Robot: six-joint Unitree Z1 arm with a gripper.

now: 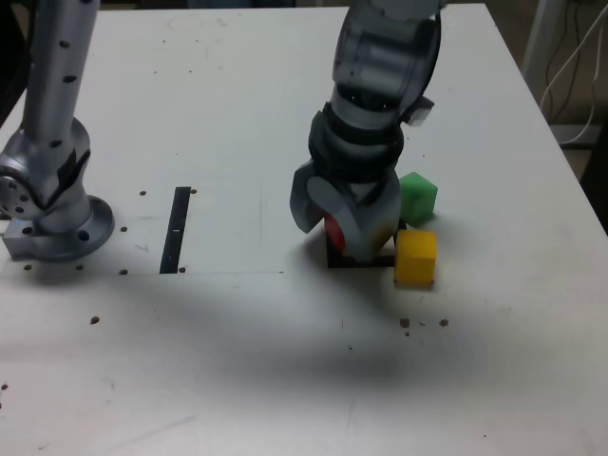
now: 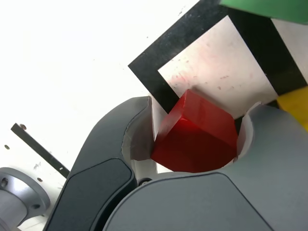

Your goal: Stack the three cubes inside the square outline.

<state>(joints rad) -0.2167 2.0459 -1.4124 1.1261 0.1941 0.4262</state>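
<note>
The white worktop was marked with small dark specks, and a straight black strip lay left of centre in the exterior view. The jaws of the gripper were closed on the red cube, holding it over the square outline. The green cube and the yellow cube stood just right of the outline. The near part of the worktop was free.
</note>
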